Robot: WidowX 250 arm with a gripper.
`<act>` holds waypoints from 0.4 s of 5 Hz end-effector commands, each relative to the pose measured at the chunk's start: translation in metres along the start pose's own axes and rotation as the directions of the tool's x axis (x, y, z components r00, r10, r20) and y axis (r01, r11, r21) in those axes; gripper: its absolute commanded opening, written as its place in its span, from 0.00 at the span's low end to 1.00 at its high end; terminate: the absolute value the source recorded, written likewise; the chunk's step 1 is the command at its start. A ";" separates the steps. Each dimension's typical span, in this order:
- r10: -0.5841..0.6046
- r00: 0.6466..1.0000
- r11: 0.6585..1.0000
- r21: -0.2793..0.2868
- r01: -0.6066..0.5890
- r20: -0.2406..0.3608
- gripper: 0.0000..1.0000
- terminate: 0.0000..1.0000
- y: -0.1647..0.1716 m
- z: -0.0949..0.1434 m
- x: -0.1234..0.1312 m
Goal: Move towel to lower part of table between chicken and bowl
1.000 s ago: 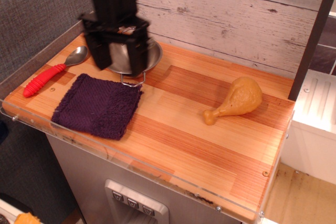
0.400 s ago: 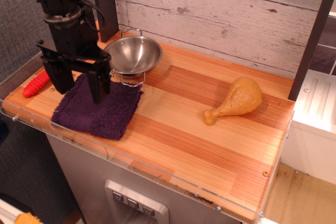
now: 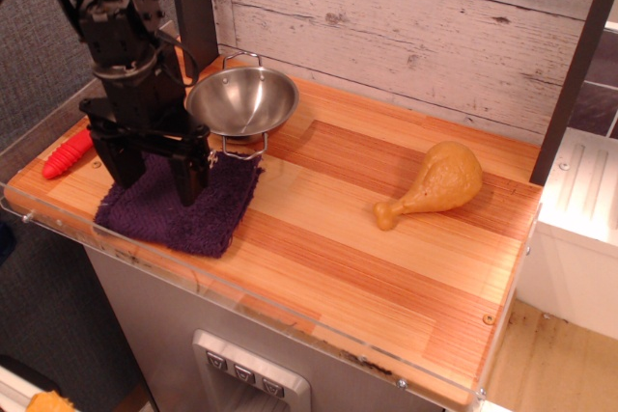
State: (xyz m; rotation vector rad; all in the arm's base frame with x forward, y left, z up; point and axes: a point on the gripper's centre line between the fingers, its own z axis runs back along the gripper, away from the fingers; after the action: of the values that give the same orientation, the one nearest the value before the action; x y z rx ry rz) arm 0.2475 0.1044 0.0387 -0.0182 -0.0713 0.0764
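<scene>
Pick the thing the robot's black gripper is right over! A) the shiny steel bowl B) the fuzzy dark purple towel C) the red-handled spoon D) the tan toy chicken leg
B: the black gripper has its open fingers right over the fuzzy dark purple towel at the left of the wooden table, while the tan plastic toy chicken drumstick lies far off to the right.

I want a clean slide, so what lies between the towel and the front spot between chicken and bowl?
Nothing visible: bare table runs from the towel rightward. The bowl sits behind, the chicken further right. The tool straddles the towel.
</scene>
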 end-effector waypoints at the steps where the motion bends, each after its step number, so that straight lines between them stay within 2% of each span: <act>1: -0.022 1.000 0.999 -0.039 0.022 -0.014 1.00 0.00 0.009 -0.006 0.020; 2: -0.070 0.996 0.995 -0.072 0.066 -0.054 1.00 0.00 -0.003 -0.021 0.025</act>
State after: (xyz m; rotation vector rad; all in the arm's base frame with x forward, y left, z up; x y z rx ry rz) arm 0.2706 0.1041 0.0143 -0.0933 0.0002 0.0231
